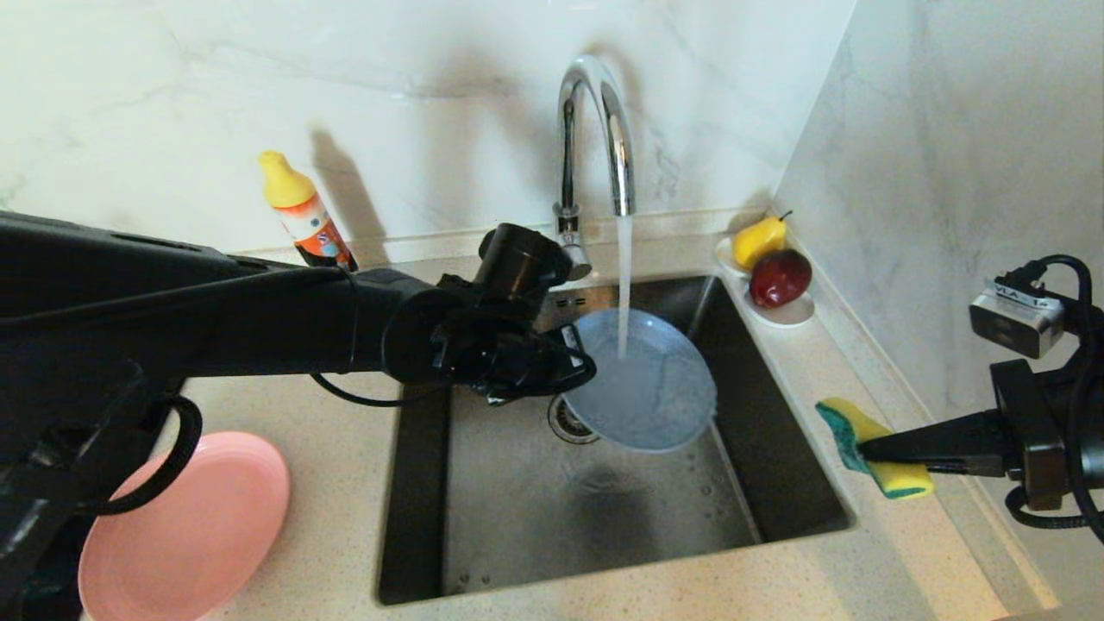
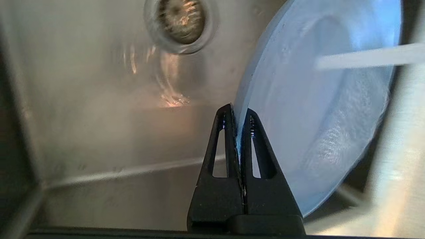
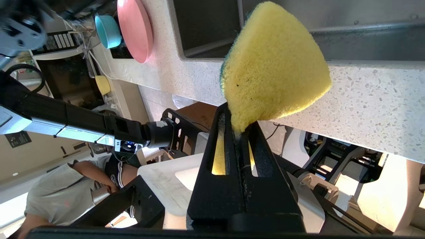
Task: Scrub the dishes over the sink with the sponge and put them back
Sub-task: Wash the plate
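Left gripper (image 2: 237, 114) pinched tight on grey-blue plate (image 1: 642, 384) rim, tilted under faucet (image 1: 595, 129) stream over sink (image 1: 604, 517). Right gripper (image 3: 236, 122) clamped on sponge (image 1: 871, 448), off over the counter (image 1: 862, 552). Best: keep the rim grip steady, bring sponge flat onto the plate face.

A detergent bottle (image 1: 304, 210) with a yellow cap leans against the far wall on the left. At the far right corner, a small white dish (image 1: 780, 309) holds a yellow pear (image 1: 759, 239) and a dark red apple (image 1: 780, 277).
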`<state>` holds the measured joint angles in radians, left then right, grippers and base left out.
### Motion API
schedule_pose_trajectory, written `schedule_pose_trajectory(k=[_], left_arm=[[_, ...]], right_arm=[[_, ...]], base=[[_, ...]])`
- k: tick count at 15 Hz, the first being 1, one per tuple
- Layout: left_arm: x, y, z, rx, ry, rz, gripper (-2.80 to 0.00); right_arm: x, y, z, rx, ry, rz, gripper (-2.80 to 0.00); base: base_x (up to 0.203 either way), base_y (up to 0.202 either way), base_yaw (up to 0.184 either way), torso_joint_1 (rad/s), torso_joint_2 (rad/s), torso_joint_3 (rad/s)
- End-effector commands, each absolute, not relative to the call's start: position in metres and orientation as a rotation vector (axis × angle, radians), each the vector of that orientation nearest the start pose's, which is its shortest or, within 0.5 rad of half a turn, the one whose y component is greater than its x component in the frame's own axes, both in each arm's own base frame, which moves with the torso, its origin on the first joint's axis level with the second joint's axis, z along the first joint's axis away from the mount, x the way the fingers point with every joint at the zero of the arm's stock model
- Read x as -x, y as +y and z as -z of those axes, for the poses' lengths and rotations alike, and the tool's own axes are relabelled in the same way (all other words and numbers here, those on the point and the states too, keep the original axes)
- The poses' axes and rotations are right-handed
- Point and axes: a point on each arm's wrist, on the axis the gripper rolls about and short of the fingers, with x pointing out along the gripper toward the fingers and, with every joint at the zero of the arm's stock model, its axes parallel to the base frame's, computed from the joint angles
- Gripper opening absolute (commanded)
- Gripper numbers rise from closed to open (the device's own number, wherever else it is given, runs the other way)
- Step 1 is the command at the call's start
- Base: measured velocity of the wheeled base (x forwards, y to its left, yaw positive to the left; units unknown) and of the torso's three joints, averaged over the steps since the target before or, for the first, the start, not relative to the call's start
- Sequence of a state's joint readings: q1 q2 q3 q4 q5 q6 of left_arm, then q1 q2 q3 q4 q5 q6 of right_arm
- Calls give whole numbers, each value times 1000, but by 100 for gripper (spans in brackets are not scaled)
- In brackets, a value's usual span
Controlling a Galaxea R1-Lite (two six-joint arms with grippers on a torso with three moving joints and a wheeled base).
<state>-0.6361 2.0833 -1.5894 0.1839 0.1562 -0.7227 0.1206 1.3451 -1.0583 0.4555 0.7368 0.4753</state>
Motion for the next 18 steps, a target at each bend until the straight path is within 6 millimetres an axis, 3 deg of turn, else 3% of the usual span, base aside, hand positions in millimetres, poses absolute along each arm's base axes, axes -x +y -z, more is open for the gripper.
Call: schedule_pose_trajectory(k=[1, 9, 13, 18], left_arm=[[-328, -233, -175, 371, 743, 113, -280], [-311, -176, -218, 132, 485, -205, -280], [-289, -161, -231, 83, 335, -200, -280], [-281, -155, -223, 23, 276, -184, -280]], right_arm=[[-190, 38, -245, -665, 934, -632, -280], [-192, 38, -243, -675, 949, -639, -280], [-193, 35, -234, -686, 972, -616, -280], [-196, 36, -231, -689, 986, -613, -280]], base=[[0, 0, 0, 0, 0, 0], [0, 0, 0, 0, 0, 0], [0, 0, 0, 0, 0, 0], [0, 0, 0, 0, 0, 0]])
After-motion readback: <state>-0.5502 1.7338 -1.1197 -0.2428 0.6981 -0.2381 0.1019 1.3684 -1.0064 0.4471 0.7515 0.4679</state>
